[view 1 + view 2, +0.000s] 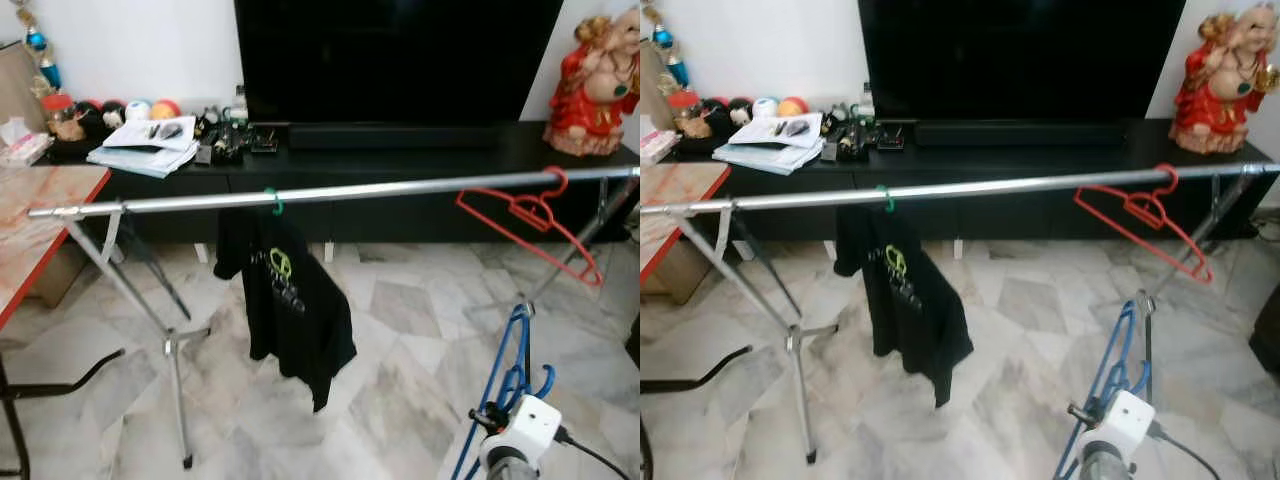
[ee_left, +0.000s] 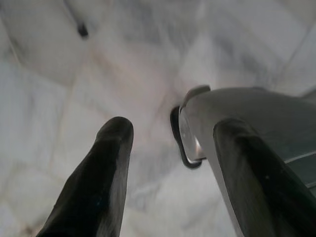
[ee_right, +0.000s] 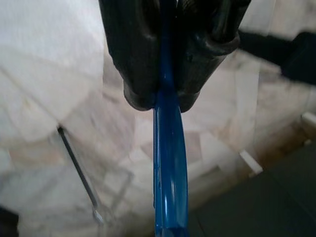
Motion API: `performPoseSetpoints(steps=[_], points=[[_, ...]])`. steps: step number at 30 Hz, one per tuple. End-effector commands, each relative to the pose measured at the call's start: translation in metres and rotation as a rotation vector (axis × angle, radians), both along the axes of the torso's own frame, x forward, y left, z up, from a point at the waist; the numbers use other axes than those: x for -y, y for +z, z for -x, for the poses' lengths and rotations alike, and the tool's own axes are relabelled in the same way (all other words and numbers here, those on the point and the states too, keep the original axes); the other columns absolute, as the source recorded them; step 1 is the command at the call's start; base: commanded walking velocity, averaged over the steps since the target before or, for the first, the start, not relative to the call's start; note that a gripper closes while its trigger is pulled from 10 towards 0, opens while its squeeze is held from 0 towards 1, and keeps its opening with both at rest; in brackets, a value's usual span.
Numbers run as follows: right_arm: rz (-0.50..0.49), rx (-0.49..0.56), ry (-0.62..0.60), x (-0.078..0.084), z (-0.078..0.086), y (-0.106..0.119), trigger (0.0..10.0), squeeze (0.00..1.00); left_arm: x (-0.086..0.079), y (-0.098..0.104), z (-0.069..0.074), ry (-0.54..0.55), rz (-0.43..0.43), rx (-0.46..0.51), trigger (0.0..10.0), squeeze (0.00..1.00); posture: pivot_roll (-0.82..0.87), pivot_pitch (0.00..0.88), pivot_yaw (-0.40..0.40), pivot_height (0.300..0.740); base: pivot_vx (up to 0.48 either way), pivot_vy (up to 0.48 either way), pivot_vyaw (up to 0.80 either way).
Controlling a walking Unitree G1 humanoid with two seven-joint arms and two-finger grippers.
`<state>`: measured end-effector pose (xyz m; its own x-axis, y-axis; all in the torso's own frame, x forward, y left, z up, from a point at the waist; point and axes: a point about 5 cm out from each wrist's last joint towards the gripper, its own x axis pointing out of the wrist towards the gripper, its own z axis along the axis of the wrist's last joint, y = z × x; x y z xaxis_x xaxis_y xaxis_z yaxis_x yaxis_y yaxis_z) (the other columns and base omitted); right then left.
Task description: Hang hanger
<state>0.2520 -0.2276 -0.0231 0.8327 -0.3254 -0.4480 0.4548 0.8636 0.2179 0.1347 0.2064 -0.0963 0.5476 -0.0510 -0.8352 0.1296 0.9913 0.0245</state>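
Right gripper (image 3: pixel 165 101): both black fingers clenched on the blue hanger (image 3: pixel 168 163), pads pressed flat against either face of the plastic, no gap visible.
Blue hanger, position: runs out past the fingertips in the right wrist view; in the head views it stands low on the robot's right, one arm's end uppermost (image 1: pixel 520 345), well below the rail (image 1: pixel 330 193) and not touching it.
Blue hanger, handling (judgement): thin moulded plastic, light, fairly stiff but likely to flex at the arms; smooth surface, so it may pivot or slide between the pads if swung.
Grasp point (judgement): the present pinch sits on a narrow bar, leaving the hook free beyond the fingertips; this suits hooking over the rail, provided the grip stays tight enough to stop rotation.
Left gripper (image 2: pixel 173 163): fingers spread apart and holding nothing, pointed down at the marble floor (image 2: pixel 74 98); beside one finger lies a grey rounded part of unclear identity.
Rail occupancy: black T-shirt (image 1: pixel 285 300) on a green hook near the middle; red hanger (image 1: pixel 525 215) towards the right end; bare rail between them.
Risk (judgement): hook may clip the red hanger if brought up too close.
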Motion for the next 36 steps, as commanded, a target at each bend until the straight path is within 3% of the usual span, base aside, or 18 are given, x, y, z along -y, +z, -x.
performPoseSetpoints(steps=[1, 12, 16, 24, 29, 36], points=[[-0.002, 0.011, 0.038, -0.012, -0.006, 0.002, 10.0, 0.00, -0.005, -0.004, 0.013, 0.013, -0.009, -0.053, 10.0, 0.00, -0.02, 0.074, -0.019, 0.721, 0.480, 0.000, 0.00], [0.048, 0.007, 0.077, -0.014, -0.013, 0.007, 10.0, 0.00, -0.006, -0.006, 0.019, 0.018, -0.016, -0.082, 10.0, 0.00, -0.02, 0.078, -0.018, 0.721, 0.471, 0.000, 0.00], [0.071, 0.034, 0.080, -0.012, -0.021, 0.015, 10.0, 0.00, -0.016, -0.007, 0.031, 0.027, -0.029, -0.103, 10.0, 0.00, -0.01, 0.081, -0.018, 0.721, 0.000, 0.000, 0.00], [0.023, 0.125, 0.059, -0.016, -0.040, 0.033, 10.0, 0.00, -0.034, -0.006, 0.047, 0.038, -0.040, -0.126, 10.0, 0.00, -0.02, 0.082, -0.021, 0.721, 0.000, 0.000, 0.00], [0.024, 0.188, 0.016, -0.016, -0.047, 0.044, 10.0, 0.00, -0.030, -0.008, 0.051, 0.028, -0.032, -0.138, 10.0, 0.00, -0.02, 0.081, -0.023, 0.721, 0.000, 0.000, 0.00], [0.058, 0.173, 0.027, -0.016, -0.047, 0.043, 10.0, 0.00, -0.021, -0.011, 0.050, 0.015, -0.032, -0.153, 10.0, 0.00, -0.01, 0.080, -0.024, 0.721, 0.000, 0.000, 0.00]])
